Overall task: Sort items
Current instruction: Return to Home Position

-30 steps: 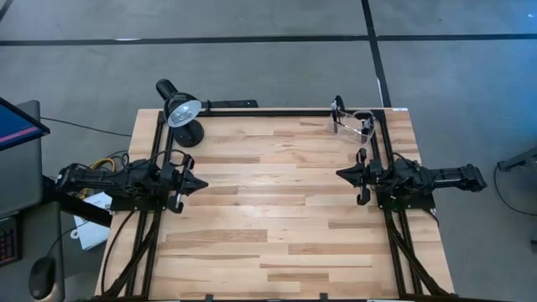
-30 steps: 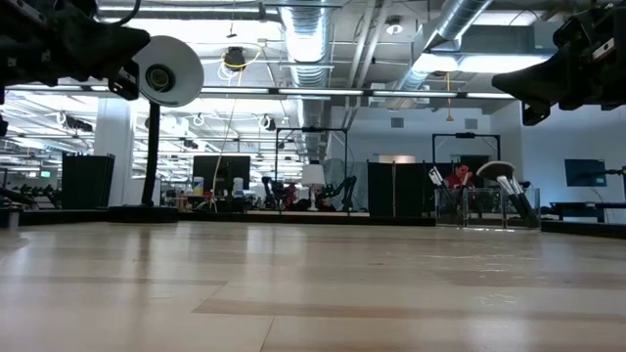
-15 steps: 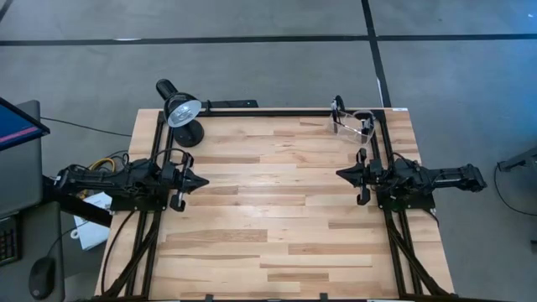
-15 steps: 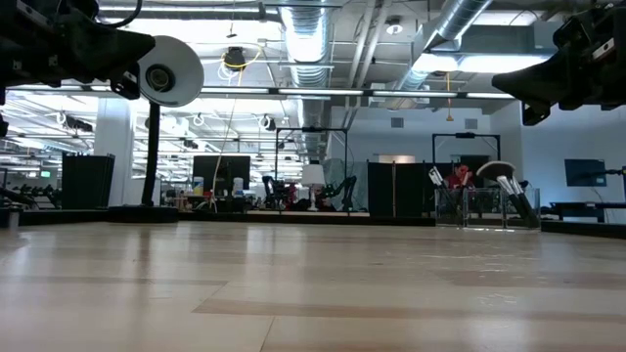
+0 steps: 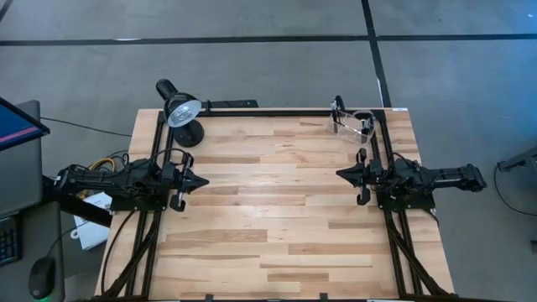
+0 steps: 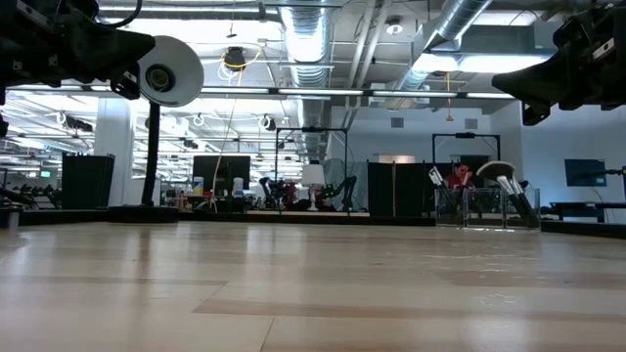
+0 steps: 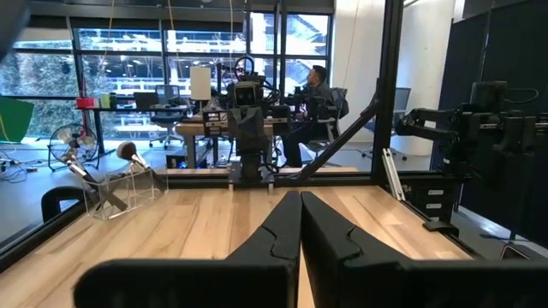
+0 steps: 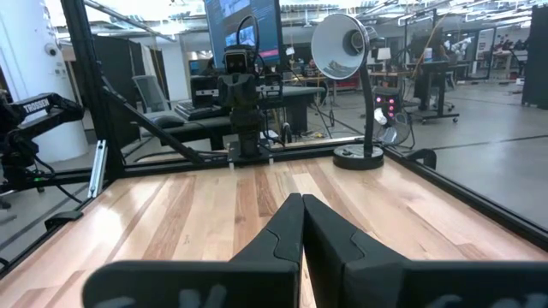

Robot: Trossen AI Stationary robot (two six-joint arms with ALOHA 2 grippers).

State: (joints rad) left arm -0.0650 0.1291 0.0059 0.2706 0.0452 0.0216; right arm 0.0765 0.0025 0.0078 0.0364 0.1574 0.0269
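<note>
From where I stand, the left arm is drawn in at the left edge of the pale wooden plank table (image 5: 268,231), and the left gripper (image 5: 202,181) hangs above the boards with its two dark fingers (image 7: 287,233) pressed flat together, holding nothing. Just beyond it, at the far left corner, is the black desk lamp (image 5: 180,111) with its round silver-lined shade; it plays no part in the job. The middle of the table carries no brush that I can see. Over at the far right corner sits the clear plastic box organizer (image 6: 484,207), and the slim makeup brushes (image 6: 511,196) with dark and silver handles stand in it, leaning bristles-up. One has a wide curved head above the rest. I cannot count them from here. Just near that corner the right arm mirrors the left, pulled in to its own edge, with the right gripper (image 5: 341,174) also closed on nothing and pointing across the table. My reading is that the sorting is done and the arms are settling at their rest pose. The next move probably calls for nothing more than holding that pose with the closed fingers clear of the organizer, so the brushes are not knocked.
</note>
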